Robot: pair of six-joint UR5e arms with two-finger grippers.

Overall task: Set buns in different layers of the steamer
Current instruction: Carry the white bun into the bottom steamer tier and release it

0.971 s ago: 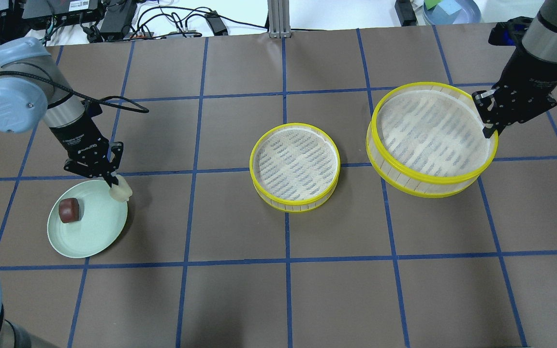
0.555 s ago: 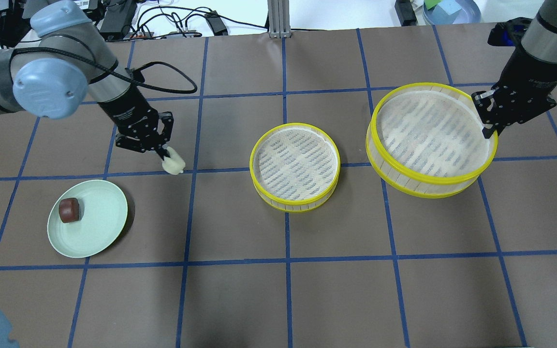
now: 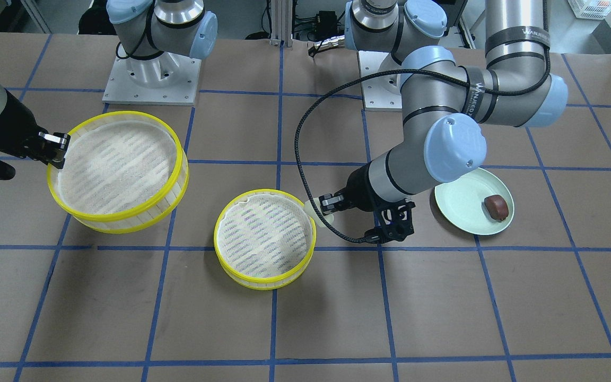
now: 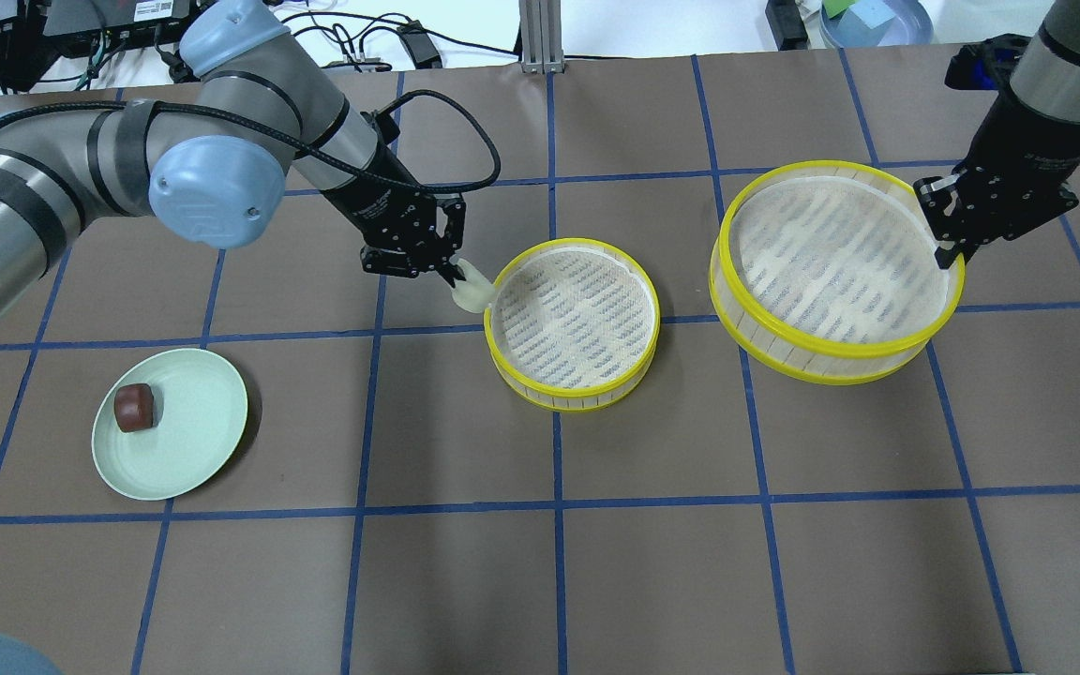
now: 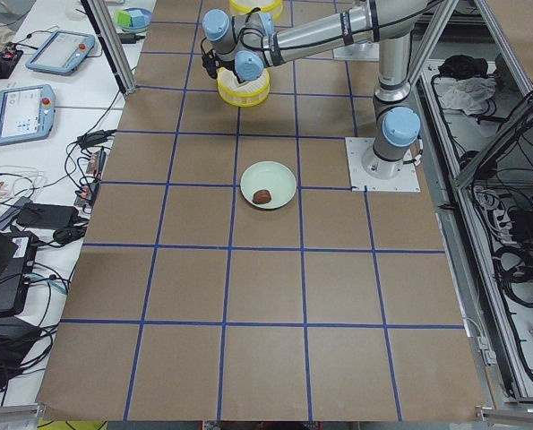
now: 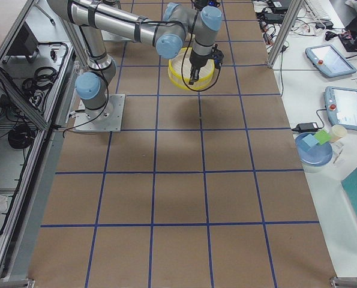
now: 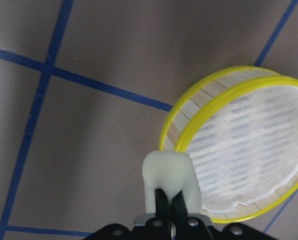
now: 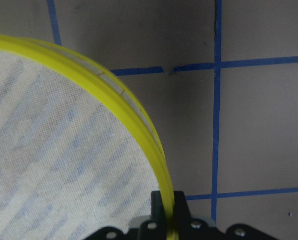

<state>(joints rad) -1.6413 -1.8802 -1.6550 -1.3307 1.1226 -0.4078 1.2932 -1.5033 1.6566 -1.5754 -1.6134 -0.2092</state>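
**Holding the white bun at a tray's edge**

The left gripper [image 4: 454, 274] has its jaws clamped on the white bun [image 4: 471, 286], which hangs at the left rim of the middle tray [image 4: 577, 398]. Whether bun and rim touch cannot be told. In the left wrist view the fingers bite into the bun's top. The right gripper [image 4: 948, 253] pinches the rim of the raised tray [image 4: 821, 366], one finger inside and one outside. It holds that tray tilted and clear of the table [image 4: 465, 581], to the right of the middle tray. The brown bun [image 4: 135, 408] lies on the plate [image 4: 193, 450], well apart from both trays.
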